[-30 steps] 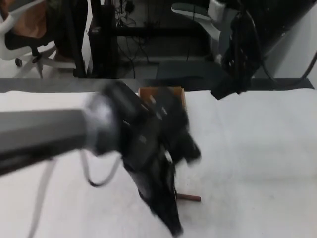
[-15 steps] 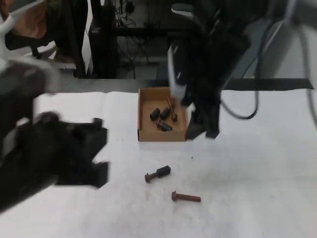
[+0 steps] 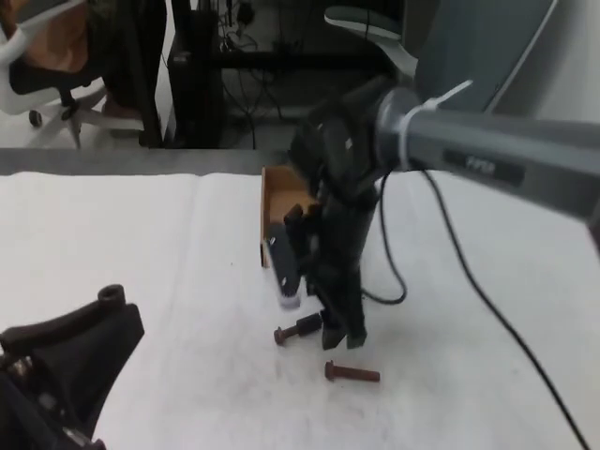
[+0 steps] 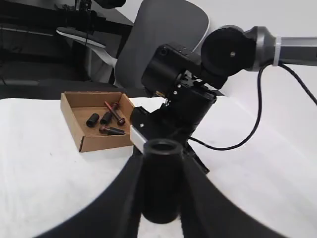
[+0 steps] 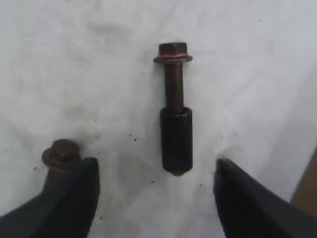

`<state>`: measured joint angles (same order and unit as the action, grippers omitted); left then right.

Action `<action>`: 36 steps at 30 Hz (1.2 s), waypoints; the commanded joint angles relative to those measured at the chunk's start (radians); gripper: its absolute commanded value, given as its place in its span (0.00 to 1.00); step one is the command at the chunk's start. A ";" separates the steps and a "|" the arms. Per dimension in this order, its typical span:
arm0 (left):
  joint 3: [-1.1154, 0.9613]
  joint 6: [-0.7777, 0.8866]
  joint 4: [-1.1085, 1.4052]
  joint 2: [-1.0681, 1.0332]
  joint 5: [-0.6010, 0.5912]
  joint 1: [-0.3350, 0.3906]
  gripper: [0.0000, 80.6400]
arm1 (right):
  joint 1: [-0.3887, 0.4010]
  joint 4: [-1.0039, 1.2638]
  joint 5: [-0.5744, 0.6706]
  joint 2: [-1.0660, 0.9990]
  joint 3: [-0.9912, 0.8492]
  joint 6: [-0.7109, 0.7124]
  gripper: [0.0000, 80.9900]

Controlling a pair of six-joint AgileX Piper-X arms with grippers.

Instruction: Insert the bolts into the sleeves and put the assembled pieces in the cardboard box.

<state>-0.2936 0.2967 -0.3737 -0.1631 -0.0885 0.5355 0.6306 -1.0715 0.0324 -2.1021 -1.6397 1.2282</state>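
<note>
Black sleeve [image 4: 162, 181] pinched in left jaws; right jaws spread above assembled bolt [image 5: 175, 114].

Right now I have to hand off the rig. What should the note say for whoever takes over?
Left gripper: shut on a sleeve, held back from the box.
Right gripper: open, over the assembled piece on the bench.
A loose bolt lies next to it.
Done: a few pieces are in the box.
Left: box the assembled piece, then join the bolt to the held sleeve and box that.
</note>
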 commanded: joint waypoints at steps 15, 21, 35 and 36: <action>-0.002 0.011 0.012 0.011 -0.056 -0.003 0.02 | 0.016 0.117 -0.041 -0.027 -0.004 -0.061 0.52; -0.002 0.011 0.012 0.011 -0.056 -0.003 0.02 | 0.016 0.103 -0.017 -0.039 0.013 -0.058 0.57; -0.002 0.011 0.012 0.011 -0.067 -0.003 0.02 | 0.014 0.205 0.387 -0.056 0.012 -0.329 0.01; -0.002 0.011 0.012 0.011 -0.073 -0.003 0.02 | 0.016 0.235 0.401 -0.056 0.012 -0.357 0.01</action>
<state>-0.2935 0.3061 -0.3737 -0.1631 -0.1446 0.5355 0.6444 -0.9032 0.3331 -2.1616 -1.6283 0.9485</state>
